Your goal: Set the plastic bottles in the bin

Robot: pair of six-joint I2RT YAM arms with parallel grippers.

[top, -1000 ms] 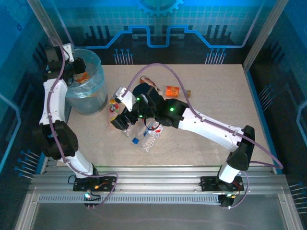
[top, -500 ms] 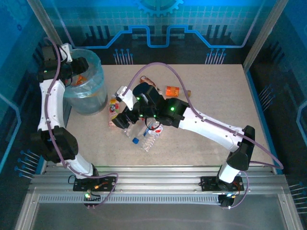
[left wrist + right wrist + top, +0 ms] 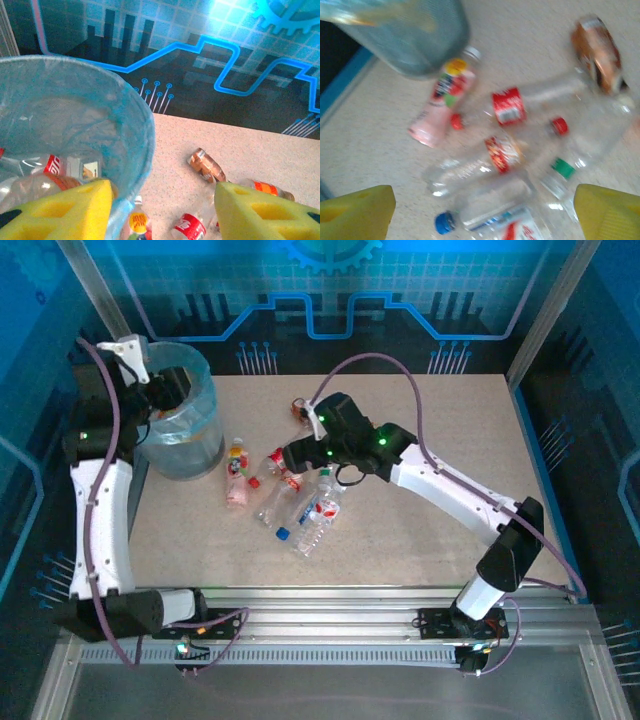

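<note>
right gripper [image 3: 481,214] has come lower over the pile of bottles [image 3: 312,525] and drawn back toward centre since the earlier frame. left gripper [image 3: 162,207], then carrying something orange over the bin [image 3: 195,445], now has nothing between its pads.

jaws: the right stands wide apart and empty above the pile. the left is spread and empty, straddling the bin's rim.

table [image 3: 470,410], near to far:
- a blue-capped bottle [image 3: 445,222] lies nearest the bases, against a clear bottle with a red-and-blue label [image 3: 515,229].
- just beyond are a green-capped bottle [image 3: 563,167] and a clear one with a red-orange band [image 3: 499,152].
- next comes a red-labelled bottle [image 3: 510,107] beside a pink bottle [image 3: 440,107] with a white cap, which lies just beside the bin.
- farthest is a crushed brown bottle [image 3: 597,55], touching the end of a clear one.

bin, far left: at least two bottles lie inside, among them a red-banded bottle [image 3: 52,164] and an orange one.

progress, as judged: the task is under way but well short of done. at least seven bottles remain on the table, none gripped.

markings: labels are red, red-and-blue, yellow and pink. white script shows on the red ones, but no word or brand can be read.
</note>
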